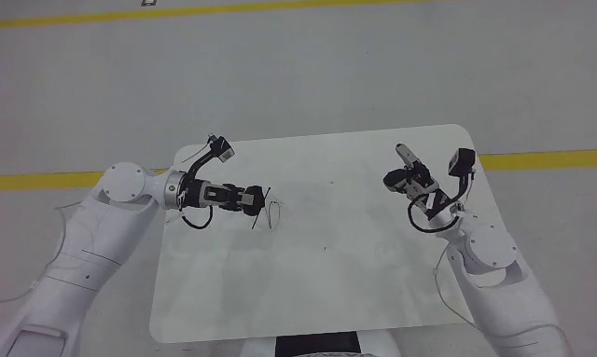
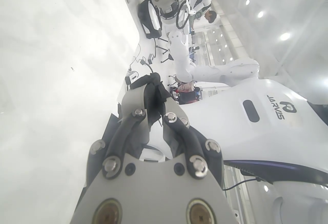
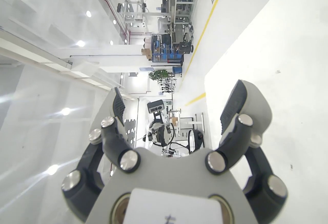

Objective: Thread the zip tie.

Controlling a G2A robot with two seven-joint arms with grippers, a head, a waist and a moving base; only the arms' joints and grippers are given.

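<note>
1. The floor [image 1: 392, 68] spreads around the table, with a yellow line [image 1: 280, 4] running across it on the far side and another passing behind the table's left and right edges.
2. The white table [image 1: 354, 282] has rounded corners.
3. The left gripper [image 1: 260, 199] lies low over the left part of the table and points right toward its middle. In the left wrist view, the left gripper [image 2: 153, 89] has its fingers [image 2: 132, 104] drawn together, pinching something dark between the tips.
4. The right gripper [image 1: 399, 168] is over the right part of the table, toward the far edge, well apart from the left one. In the right wrist view, the right gripper [image 3: 176, 89] has its fingers [image 3: 246, 99] spread wide with nothing between them.
5. The zip tie [image 1: 260, 211] is a thin black strip held at the left fingertips. It slants across them, one end toward the far side and the other toward the near side, left of the table's middle. In the left wrist view, a thin dark strip [image 2: 159, 121] pokes out between the closed fingers.
6. A faint thin loop [image 1: 276, 211] shows just right of the zip tie. I cannot tell whether it belongs to the tie.
7. A tiny dark speck [image 1: 326, 248] sits on the table near its middle, apart from both grippers.
</note>
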